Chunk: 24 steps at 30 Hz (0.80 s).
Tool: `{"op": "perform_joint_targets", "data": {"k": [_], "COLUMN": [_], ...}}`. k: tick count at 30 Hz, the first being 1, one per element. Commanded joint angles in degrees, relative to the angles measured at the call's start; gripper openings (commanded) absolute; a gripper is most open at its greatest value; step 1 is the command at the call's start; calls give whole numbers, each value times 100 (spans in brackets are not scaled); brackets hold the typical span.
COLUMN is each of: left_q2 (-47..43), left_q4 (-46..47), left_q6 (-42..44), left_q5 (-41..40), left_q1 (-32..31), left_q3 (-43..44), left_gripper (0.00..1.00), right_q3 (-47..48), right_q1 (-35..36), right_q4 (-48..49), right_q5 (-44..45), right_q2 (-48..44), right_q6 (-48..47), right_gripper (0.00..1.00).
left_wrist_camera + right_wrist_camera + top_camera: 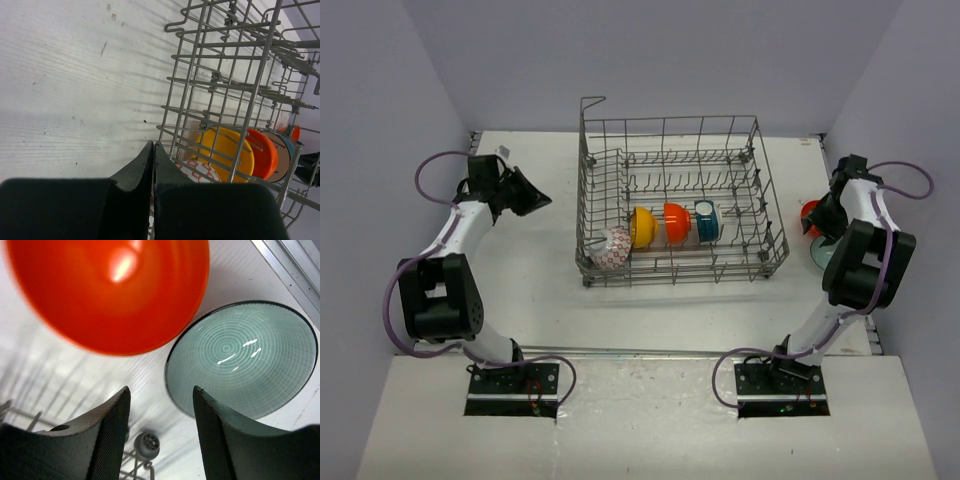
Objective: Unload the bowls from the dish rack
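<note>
The grey wire dish rack stands mid-table. In it, on edge in a row, are a white red-patterned bowl, a yellow bowl, an orange bowl and a teal bowl. A second orange bowl and a pale green bowl sit on the table right of the rack. My right gripper is open and empty above them, with the orange bowl and the pale green bowl ahead of its tips. My left gripper is shut and empty, left of the rack.
Walls close in the table on the left, back and right. The right arm hides part of the pale green bowl. A rack foot shows between the right fingers. Bare tabletop lies left of the rack.
</note>
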Motion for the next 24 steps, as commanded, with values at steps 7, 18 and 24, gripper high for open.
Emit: {"op": "perform_joint_targets", "data": {"k": [7,18,24], "left_q2": [-698,-1339,-1533], "left_q4": [58,-56,-83], "left_q6": [100,-49,-357], "left_q5": [94,304,445], "left_q1": [59,-28,-213], "left_q3": [-481,-868,-780], "left_gripper": [0,0,0], "right_q3": [740,2426,1825], "right_q1": [405,2240,3111], "right_q4": [-326,-440,375], "right_q5": [-259,-2491,-3870], "right_q2": [-1451,-1989,-2146], "right_q6": [212,-166,440], "right_gripper": [56,55,59]}}
